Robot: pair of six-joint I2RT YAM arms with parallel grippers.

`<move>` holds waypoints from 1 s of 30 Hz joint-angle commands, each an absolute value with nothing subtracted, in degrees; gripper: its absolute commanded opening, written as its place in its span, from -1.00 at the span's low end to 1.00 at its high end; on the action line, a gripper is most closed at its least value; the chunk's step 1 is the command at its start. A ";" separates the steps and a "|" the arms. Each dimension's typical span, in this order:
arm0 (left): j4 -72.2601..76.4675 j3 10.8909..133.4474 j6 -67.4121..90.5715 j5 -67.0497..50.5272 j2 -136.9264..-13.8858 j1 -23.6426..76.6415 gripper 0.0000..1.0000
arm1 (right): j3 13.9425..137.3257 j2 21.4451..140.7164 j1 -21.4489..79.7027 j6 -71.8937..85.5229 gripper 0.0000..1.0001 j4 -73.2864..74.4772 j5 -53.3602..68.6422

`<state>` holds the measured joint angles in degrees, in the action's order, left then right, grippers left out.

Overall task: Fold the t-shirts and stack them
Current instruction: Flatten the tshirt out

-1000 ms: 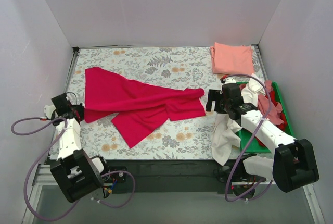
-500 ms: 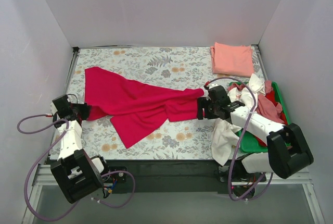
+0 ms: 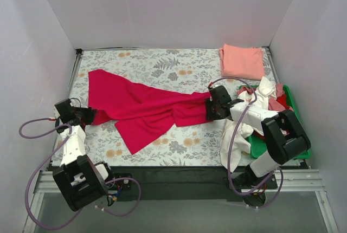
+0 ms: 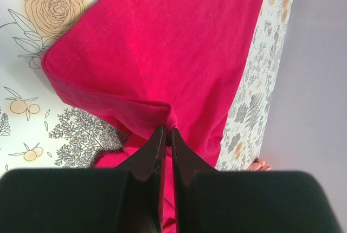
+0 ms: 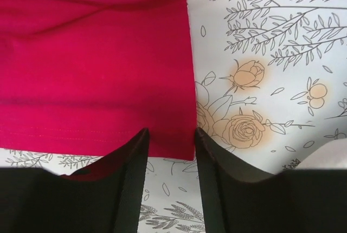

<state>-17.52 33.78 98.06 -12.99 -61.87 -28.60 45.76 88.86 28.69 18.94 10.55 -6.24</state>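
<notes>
At 9 o'clock the left fingers are clenched on a pinched fold at the near-left edge of the red shirt. The wrist view shows cloth bunched up between the tips, with the hem curving away over the flowered surface. A second ago this arm already held the cloth; it has since shifted a little, still holding. The shirt lies spread and crumpled from 9 o'clock across the centre, one flap trailing toward 6 o'clock, unfolded. At its right end, around 3 o'clock, the right fingers are released and straddle the shirt's corner, one tip over red cloth and the other over bare surface. They have not closed on anything. A second ago they hung well right of the hem, near the tray; they have now swung in to meet it. With one end gripped and the other lined up, the likely next move is to close on that corner, so both arms can lift and pull the shirt flat before folding. Farther right, a salmon shirt lies folded at 1 o'clock, the only one done. A white shirt droops from the tray's heap over the near edge, so most of the task remains.
</notes>
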 commanded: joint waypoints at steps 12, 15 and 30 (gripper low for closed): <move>-16.43 36.38 94.84 -11.52 -61.79 -19.36 -1.00 | 46.67 85.44 29.62 21.10 -0.97 10.46 -9.05; -16.96 39.98 93.52 -7.30 -63.10 -10.76 -1.00 | 48.51 80.70 29.18 19.78 -0.97 9.85 -10.46; -28.21 77.91 87.37 2.54 -58.80 -6.68 -1.00 | 74.08 62.32 22.76 8.53 -0.97 8.61 -14.59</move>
<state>-25.02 69.08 90.24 -2.81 -62.43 -6.85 69.23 64.93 23.09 12.10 10.00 -12.21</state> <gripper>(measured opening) 0.030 0.024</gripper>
